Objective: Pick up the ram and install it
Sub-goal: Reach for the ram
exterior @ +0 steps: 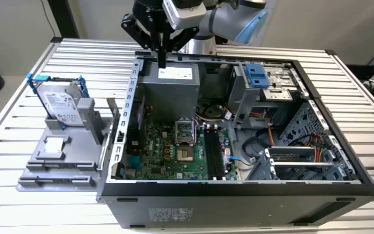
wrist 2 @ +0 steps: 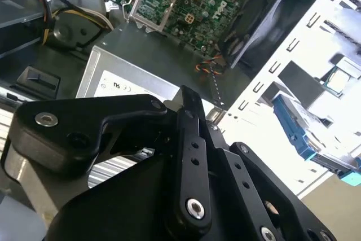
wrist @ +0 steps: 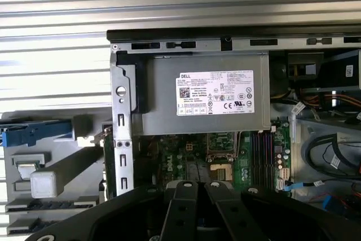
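My gripper (exterior: 163,63) hangs over the back rim of the open computer case (exterior: 239,187), above the grey power supply (exterior: 171,90). Its fingers are drawn together into one thin dark vertical line, so it is shut. Whether anything thin is pinched between them I cannot tell. The ram is hidden from me. Both wrist views show the black finger links closed together (wrist 2: 190,99) (wrist: 200,189). The long black slots (exterior: 212,152) (wrist: 260,156) lie on the green motherboard (exterior: 164,153), well below the gripper and toward the case's front.
On the exterior view's left, a grey fixture (exterior: 57,168) carries a silver-labelled hard drive (exterior: 60,105) in a blue-handled frame. Cables (exterior: 265,141) and a blue-tabbed drive bay (exterior: 257,75) crowd the case's right half. The case stands on a slatted metal table (exterior: 18,97).
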Available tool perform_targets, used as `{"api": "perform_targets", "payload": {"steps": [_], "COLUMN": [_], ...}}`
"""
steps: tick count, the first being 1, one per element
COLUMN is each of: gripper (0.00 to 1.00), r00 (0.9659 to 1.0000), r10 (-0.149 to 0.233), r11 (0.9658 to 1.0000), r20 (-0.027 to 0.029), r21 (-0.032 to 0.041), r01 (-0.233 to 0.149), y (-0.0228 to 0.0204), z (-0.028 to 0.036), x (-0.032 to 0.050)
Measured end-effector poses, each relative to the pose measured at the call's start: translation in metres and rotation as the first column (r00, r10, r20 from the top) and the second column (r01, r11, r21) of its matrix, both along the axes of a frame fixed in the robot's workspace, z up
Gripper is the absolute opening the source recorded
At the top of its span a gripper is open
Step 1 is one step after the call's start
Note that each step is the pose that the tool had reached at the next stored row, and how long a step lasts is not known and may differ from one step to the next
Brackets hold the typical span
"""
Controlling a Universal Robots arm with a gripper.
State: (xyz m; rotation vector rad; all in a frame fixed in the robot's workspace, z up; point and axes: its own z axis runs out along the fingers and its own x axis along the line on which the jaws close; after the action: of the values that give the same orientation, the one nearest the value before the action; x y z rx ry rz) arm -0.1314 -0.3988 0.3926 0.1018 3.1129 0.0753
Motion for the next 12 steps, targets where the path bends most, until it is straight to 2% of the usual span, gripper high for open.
{"api": "perform_targets", "payload": {"steps": [12], "gripper": [0.00], "r00": [1.0000], "r10": [0.000], "r11": [1.0000], "r20": [-0.0062], "r21": [-0.0001], "r01": [0.000], "y": [0.0005], "z": [0.0000], "x": [-0.0344]}}
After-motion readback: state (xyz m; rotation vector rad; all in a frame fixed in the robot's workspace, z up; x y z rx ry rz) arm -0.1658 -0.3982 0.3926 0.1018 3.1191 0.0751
